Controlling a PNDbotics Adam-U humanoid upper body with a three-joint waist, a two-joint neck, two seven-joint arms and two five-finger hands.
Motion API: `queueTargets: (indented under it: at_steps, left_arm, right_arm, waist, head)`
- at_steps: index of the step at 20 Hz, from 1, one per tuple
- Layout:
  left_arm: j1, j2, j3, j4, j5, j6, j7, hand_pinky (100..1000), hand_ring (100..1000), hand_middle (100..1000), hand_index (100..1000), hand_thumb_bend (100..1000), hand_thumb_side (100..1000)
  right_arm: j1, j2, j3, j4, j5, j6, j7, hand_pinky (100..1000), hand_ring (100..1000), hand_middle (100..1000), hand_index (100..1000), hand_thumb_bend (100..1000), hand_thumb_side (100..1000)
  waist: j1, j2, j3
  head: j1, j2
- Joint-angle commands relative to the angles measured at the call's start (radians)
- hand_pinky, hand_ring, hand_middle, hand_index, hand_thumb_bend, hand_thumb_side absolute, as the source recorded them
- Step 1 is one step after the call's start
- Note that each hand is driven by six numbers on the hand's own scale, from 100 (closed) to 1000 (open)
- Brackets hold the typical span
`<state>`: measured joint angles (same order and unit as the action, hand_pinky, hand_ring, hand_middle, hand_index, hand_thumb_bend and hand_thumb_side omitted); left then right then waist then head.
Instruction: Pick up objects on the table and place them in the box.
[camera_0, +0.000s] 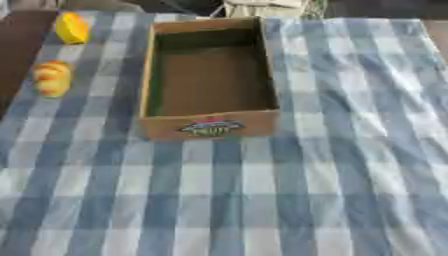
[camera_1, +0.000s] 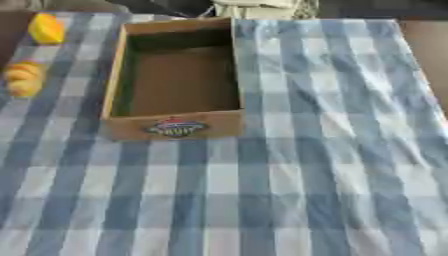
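An open brown cardboard box (camera_0: 210, 125) with a coloured label on its front wall stands at the upper middle of the table; nothing shows inside it. A yellow rounded object (camera_0: 72, 27) lies at the far left, near the table's back edge. Closer to me on the left lies a yellow-orange lumpy object (camera_0: 52, 78), at the cloth's left edge. Neither of my hands shows in either eye view.
A blue and white checked cloth (camera_0: 262, 200) covers the table. Bare dark tabletop (camera_0: 17, 50) shows at the far left and at the far right corner (camera_1: 429, 40). Pale clutter (camera_0: 262, 7) sits beyond the back edge.
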<state>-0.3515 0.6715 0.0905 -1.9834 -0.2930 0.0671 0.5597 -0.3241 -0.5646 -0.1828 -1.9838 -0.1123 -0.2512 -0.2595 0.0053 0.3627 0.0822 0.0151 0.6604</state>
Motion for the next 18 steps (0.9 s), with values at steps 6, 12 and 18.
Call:
queueTargets:
  at_steps: [6, 12, 18]
  left_arm:
    - [-0.171, 0.287, -0.072, 0.215, -0.017, 0.225, -0.421, 820, 799, 794, 868, 289, 468]
    - [-0.363, 0.285, -0.134, 0.513, -0.113, 0.221, -0.695, 823, 801, 782, 910, 421, 542]
    - [-0.450, 0.230, -0.191, 0.710, -0.196, 0.264, -0.780, 826, 798, 758, 888, 554, 468]
  right_arm:
    - [-0.002, -0.042, 0.002, -0.016, 0.001, 0.000, 0.006, 803, 853, 655, 816, 179, 433]
    - [-0.007, -0.043, 0.012, -0.016, -0.004, 0.003, 0.015, 803, 853, 655, 816, 177, 434]
    - [-0.008, -0.041, 0.013, -0.016, -0.007, 0.006, 0.020, 801, 854, 654, 816, 176, 436]
  waist:
    - [0.008, -0.027, -0.010]
    - [0.013, -0.032, -0.012]
    - [0.017, -0.030, -0.018]
  head:
    - [0.002, 0.013]
    - [0.002, 0.022]
    - [0.012, 0.027]
